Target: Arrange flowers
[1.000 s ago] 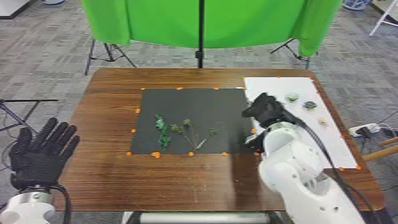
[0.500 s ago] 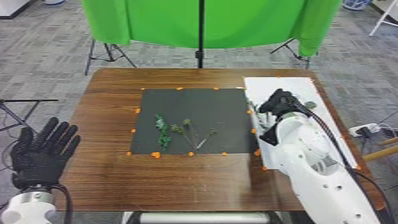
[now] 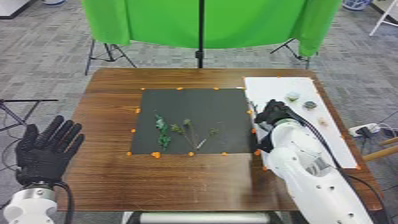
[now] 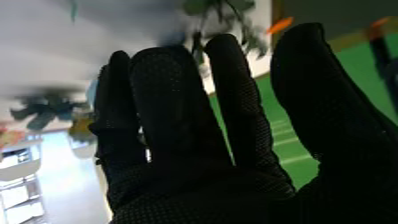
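Flowers (image 3: 163, 132) on dark mat (image 3: 191, 100), brown table (image 3: 107, 180), green cloth (image 3: 151, 20) beyond

R hand (image 3: 274, 112) over wht sheet (image 3: 274, 86), sprigs (image 3: 163, 131) on mat (image 3: 194, 100).

Robotics lab, most likely, with a studio-type setup. 2 white robot arms (image 3: 302, 162) are coming in over the near edge of a brown wooden table (image 3: 98, 185). Green cloth (image 3: 147, 25) is hanging beyond the far edge, black stands (image 3: 201, 56) are standing there. Orange marks (image 3: 155, 155) are dotting the borders of a dark mat (image 3: 178, 97) and a white sheet (image 3: 275, 85). Grey carpet tiles (image 3: 53, 57) are covering the floor; cables are running past the right edge.
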### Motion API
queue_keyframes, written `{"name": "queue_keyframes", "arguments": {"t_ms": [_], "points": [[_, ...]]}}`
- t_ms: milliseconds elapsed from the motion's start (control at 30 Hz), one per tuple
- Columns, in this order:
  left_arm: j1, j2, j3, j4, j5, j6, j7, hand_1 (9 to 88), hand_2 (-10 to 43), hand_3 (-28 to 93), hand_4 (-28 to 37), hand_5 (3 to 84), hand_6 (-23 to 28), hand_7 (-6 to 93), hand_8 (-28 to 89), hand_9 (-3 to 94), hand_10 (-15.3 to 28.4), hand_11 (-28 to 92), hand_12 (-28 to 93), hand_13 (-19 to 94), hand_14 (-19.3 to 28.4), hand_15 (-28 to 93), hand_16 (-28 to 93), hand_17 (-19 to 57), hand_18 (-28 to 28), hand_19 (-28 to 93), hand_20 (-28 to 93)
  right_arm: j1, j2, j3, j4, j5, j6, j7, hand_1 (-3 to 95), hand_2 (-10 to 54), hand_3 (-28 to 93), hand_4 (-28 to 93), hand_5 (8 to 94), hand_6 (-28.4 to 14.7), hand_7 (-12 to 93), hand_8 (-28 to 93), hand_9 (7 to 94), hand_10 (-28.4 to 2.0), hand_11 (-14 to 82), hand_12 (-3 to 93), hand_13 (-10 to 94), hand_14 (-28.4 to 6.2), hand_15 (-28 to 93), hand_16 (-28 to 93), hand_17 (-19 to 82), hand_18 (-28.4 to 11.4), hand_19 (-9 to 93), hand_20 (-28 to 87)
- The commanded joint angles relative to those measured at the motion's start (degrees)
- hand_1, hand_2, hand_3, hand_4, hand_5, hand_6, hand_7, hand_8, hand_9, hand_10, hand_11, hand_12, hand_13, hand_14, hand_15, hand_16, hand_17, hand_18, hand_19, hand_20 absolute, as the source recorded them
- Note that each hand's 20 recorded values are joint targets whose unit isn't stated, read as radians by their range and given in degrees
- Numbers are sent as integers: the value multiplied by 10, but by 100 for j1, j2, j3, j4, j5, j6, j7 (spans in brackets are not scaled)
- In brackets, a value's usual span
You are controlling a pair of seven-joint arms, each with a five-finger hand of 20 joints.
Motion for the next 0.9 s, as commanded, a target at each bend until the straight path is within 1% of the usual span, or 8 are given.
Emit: {"name": "queue_keyframes", "arguments": {"t_ms": [33, 100, 300, 467, 567, 667, 800, 900], "points": [[29, -63, 0, 10, 120, 59, -333, 275, 122, 666, -283, 459, 97, 92, -81, 426, 153, 190, 114, 378, 149, 324, -38, -56, 135, 323, 123, -189, 13, -233, -304, 504, -502, 75, 414, -37, 729, -249, 654, -60, 106, -102, 585, -207, 155, 168, 594, -160, 762, 188, 269, -260, 826, 270], [-1, -64, 10, 20, 118, 76, -334, 276, 122, 666, -283, 460, 97, 92, -81, 427, 154, 191, 114, 378, 149, 329, -42, -58, 135, 325, 123, -237, 37, -273, -429, 655, -569, 80, 414, -34, 727, -250, 656, -63, 105, -101, 589, -208, 155, 168, 595, -160, 759, 188, 270, -260, 825, 269], [31, -71, 17, 4, 103, 138, -296, 275, 123, 666, -283, 461, 98, 92, -81, 427, 154, 193, 113, 374, 151, 334, -47, -60, 136, 329, 122, -406, 190, -439, -835, 909, -919, -56, 415, -26, 723, -250, 661, -68, 102, -100, 595, -206, 157, 167, 596, -163, 750, 191, 269, -261, 823, 266], [13, -67, 47, 16, 102, 145, -323, 275, 124, 666, -283, 462, 100, 91, -80, 426, 154, 193, 113, 373, 151, 334, -50, -60, 136, 330, 121, -564, 371, -490, -1156, 1102, -1162, -130, 416, -24, 719, -248, 676, -73, 97, -100, 591, -206, 147, 162, 593, -163, 734, 194, 267, -261, 819, 260], [63, -66, 31, 1, 79, 149, -301, 275, 125, 665, -283, 462, 100, 90, -80, 426, 154, 193, 112, 373, 151, 335, -50, -61, 136, 331, 121, -700, 464, -476, -1308, 1110, -1156, -226, 416, -22, 719, -247, 680, -75, 95, -100, 588, -205, 143, 161, 592, -163, 726, 193, 263, -261, 815, 257], [105, -59, 10, -15, 85, 134, -276, 275, 125, 666, -283, 462, 100, 90, -80, 426, 155, 192, 112, 373, 151, 335, -51, -61, 136, 332, 120, -767, 513, -481, -1421, 1119, -1156, -280, 414, -16, 714, -246, 679, -74, 96, -98, 586, -204, 140, 160, 591, -163, 717, 192, 263, -262, 813, 256], [110, -59, 11, -12, 94, 101, -251, 274, 125, 667, -283, 462, 99, 91, -80, 426, 156, 193, 112, 371, 152, 337, -51, -62, 136, 334, 120, -744, 555, -557, -1483, 1110, -1061, -367, 409, -10, 712, -245, 677, -66, 102, -98, 584, -200, 137, 158, 588, -165, 699, 191, 261, -261, 811, 253], [133, -77, 34, -22, 47, 128, -216, 275, 126, 668, -283, 462, 99, 91, -80, 426, 155, 194, 113, 371, 153, 337, -51, -62, 137, 334, 119, -712, 534, -615, -1484, 1194, -1138, -363, 408, -7, 711, -243, 684, -60, 106, -99, 587, -194, 133, 154, 587, -165, 692, 194, 260, -260, 810, 251]]}}
